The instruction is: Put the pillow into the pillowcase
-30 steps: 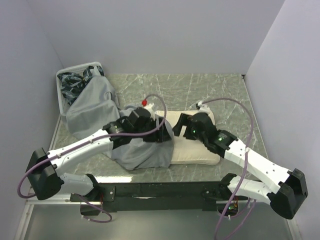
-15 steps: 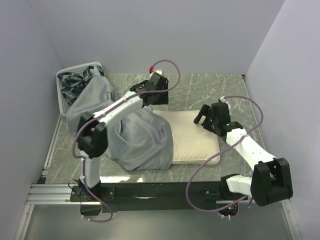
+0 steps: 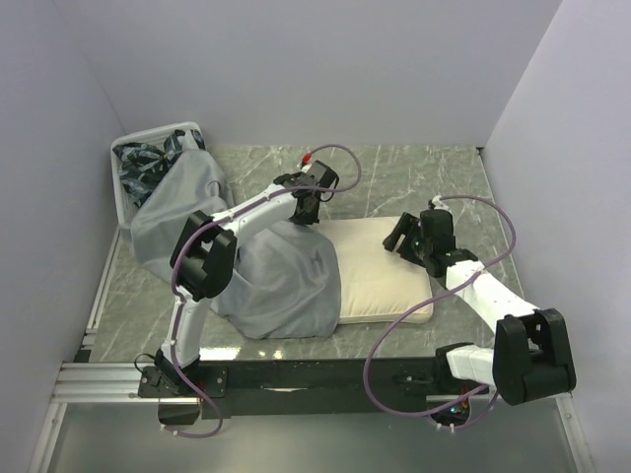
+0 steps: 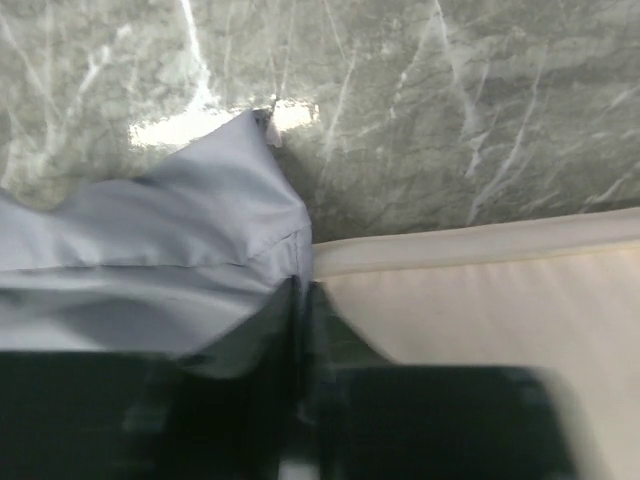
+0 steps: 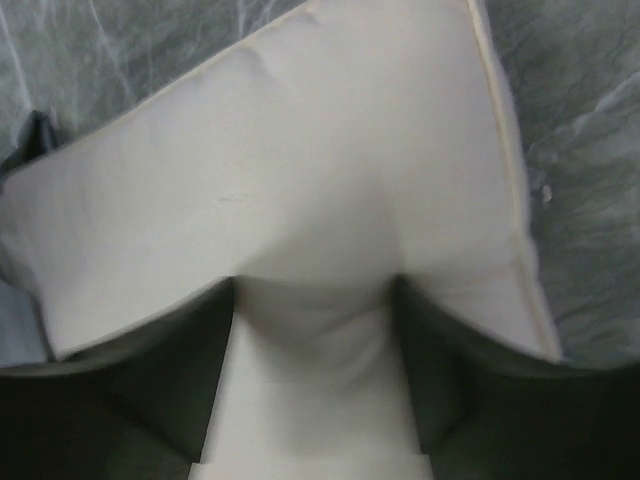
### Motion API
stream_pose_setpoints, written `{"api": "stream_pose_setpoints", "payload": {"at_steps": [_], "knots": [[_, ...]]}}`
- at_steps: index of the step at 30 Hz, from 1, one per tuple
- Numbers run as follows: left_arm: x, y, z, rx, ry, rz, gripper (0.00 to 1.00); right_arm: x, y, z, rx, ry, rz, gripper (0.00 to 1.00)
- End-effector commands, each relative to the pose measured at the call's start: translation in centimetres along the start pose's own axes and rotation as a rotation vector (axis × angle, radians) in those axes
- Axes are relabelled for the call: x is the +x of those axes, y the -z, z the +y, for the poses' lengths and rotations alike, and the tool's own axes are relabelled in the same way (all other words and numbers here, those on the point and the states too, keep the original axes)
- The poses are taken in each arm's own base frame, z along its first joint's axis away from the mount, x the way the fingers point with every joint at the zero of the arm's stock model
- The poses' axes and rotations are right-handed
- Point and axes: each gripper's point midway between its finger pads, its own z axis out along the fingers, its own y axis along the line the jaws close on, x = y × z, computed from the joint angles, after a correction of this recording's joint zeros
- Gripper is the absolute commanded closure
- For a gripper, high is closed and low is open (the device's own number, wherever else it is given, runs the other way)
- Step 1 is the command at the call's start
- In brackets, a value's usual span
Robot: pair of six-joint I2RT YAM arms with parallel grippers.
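The soft, light pillow [image 3: 380,276] lies half inside the limp grey pillowcase [image 3: 281,281]. The left gripper [image 4: 300,330] pinches the case's far hem; the right gripper [image 5: 315,330], fingers apart, straddles the pillow's far corner, a sensible hold.

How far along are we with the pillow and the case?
Done: the pillowcase already covers the pillow's left end. In hand: left pincer pinches the case's edge by the pillow's far side; right pincer straddles the pillow's far right corner. Left: most of the pillow lies bare.
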Motion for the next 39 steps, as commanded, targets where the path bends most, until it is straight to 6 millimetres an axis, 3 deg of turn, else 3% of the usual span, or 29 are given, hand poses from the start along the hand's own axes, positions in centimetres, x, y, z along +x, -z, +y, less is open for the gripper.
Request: {"api": "stream_pose_setpoints", "payload": {"at_steps": [1,3,4,6,11,16,20,24,26,27,28,29,30,31,32,33,34,35,36,37,38,39], "knots": [[-0.9,2.2,-0.8,0.075,0.006,-0.001,0.98,1.8,0.7,1.2,-0.092,0.003,0.070,0.53],[-4.3,4.6,-2.1,0.147,0.043,-0.074,0.99,1.4,1.3,1.8,-0.123,0.006,0.058,0.69],[-5.4,5.5,-2.6,0.177,0.055,-0.099,0.99,1.1,2.0,2.3,-0.143,0.011,0.046,0.82],[-8.7,8.7,-4.6,0.301,0.083,-0.176,0.99,0.3,3.0,3.1,-0.170,0.019,0.020,0.95],[-12.3,14.1,-8.2,0.541,0.116,-0.263,0.99,-1.3,6.2,5.3,-0.263,0.033,-0.046,1.00],[-12.7,14.4,-11.2,0.677,0.131,-0.251,0.99,-0.9,7.4,7.5,-0.338,0.046,-0.041,1.00],[-12.7,14.4,-14.6,0.837,0.137,-0.217,0.99,1.8,6.7,9.5,-0.386,0.071,0.010,1.00],[-12.2,13.4,-16.7,0.897,0.142,-0.183,0.96,2.9,4.2,7.9,-0.296,0.053,0.033,1.00],[-11.6,12.3,-16.1,0.844,0.143,-0.160,0.89,3.0,3.3,6.0,-0.214,0.051,0.038,0.90],[-11.5,12.2,-15.7,0.818,0.142,-0.164,0.85,2.4,3.1,5.0,-0.184,0.033,0.025,0.70],[-11.5,12.0,-15.1,0.792,0.132,-0.175,0.80,2.2,3.3,4.4,-0.169,0.028,0.021,0.59],[-10.9,11.0,-14.3,0.740,0.132,-0.169,0.65,1.7,3.4,4.0,-0.152,0.024,0.001,0.50],[-11.4,12.2,-13.5,0.729,0.132,-0.199,0.57,1.3,3.6,3.7,-0.138,0.020,-0.017,0.30],[-11.4,12.4,-13.0,0.710,0.121,-0.212,0.51,0.9,4.2,3.6,-0.126,0.021,-0.030,0.22],[-11.0,11.9,-12.0,0.659,0.125,-0.217,0.38,0.6,4.5,3.2,-0.102,0.017,-0.045,0.15],[-11.4,13.6,-11.0,0.645,0.129,-0.242,0.32,0.6,4.7,3.1,-0.096,0.008,-0.046,0.02],[-10.4,13.2,-10.1,0.610,0.123,-0.227,0.30,0.9,5.2,2.8,-0.091,0.007,-0.039,0.00],[-11.0,15.0,-8.5,0.579,0.138,-0.270,0.28,1.3,5.4,2.8,-0.097,0.008,-0.023,0.00],[-10.4,15.1,-7.2,0.533,0.148,-0.268,0.28,1.7,5.9,2.9,-0.111,0.003,-0.015,0.00],[-8.2,13.9,-6.0,0.474,0.151,-0.228,0.28,3.2,5.8,2.1,-0.104,0.002,0.024,0.00],[-8.4,16.3,-4.3,0.468,0.178,-0.271,0.27,4.0,5.9,2.0,-0.117,0.000,0.045,0.00],[-7.8,16.4,-3.1,0.426,0.197,-0.289,0.26,5.0,6.4,2.3,-0.155,-0.008,0.070,0.00]]}}
